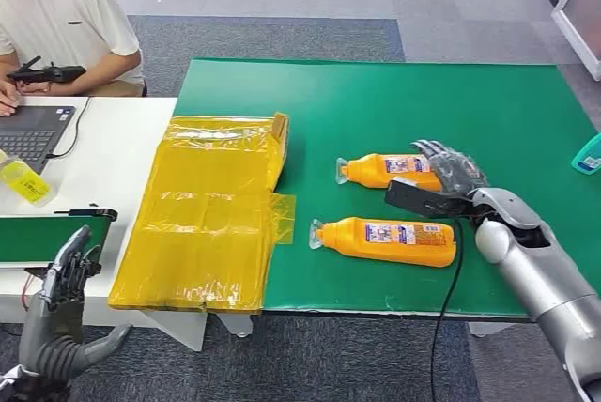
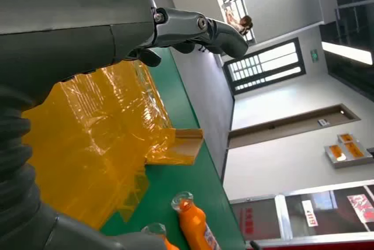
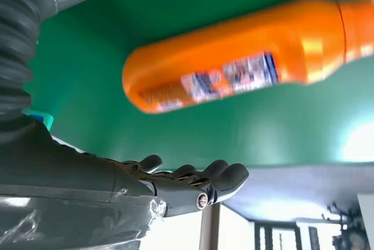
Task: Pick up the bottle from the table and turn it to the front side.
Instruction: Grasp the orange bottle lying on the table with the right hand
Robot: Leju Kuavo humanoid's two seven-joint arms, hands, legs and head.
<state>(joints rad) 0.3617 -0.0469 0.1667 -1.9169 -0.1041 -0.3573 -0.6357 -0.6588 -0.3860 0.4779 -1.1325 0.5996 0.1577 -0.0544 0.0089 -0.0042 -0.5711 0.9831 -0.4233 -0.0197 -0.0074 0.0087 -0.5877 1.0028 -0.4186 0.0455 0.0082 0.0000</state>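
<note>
**A:** So where's it at? I see two orange plastic bottles with clear caps lying on their sides on the green table mat (image 1: 496,111), right of centre in the head view — the far orange bottle (image 1: 388,170) and the near orange bottle (image 1: 386,239).

**B:** Right hand (image 1: 445,177) hovers at the base end of the far one, fingers spread and empty, nothing pinched. In the right wrist view an orange bottle (image 3: 247,63) sits across the top of the frame, apart from the fingertips (image 3: 229,175). My guess is it's just lining up for the grab.

**A:** Tips for doing it well?

**B:** Wrap around the body, not the tapered neck — it's round and slick-looking, so it could roll. Keep clear of the near bottle. Then rotate until the label faces front.

**A:** Left hand (image 1: 68,270)?

**B:** Lower left of the head view, off the mat, fingers loosely apart, holding nothing.

**A:** Anything unclear?

**B:** Can't tell if the fingers touch the far bottle; its base is hidden behind them. Labels are too blurry to say which side is front. The crumpled yellow plastic-wrapped flat box (image 1: 212,214) hides whatever's under it.
</note>
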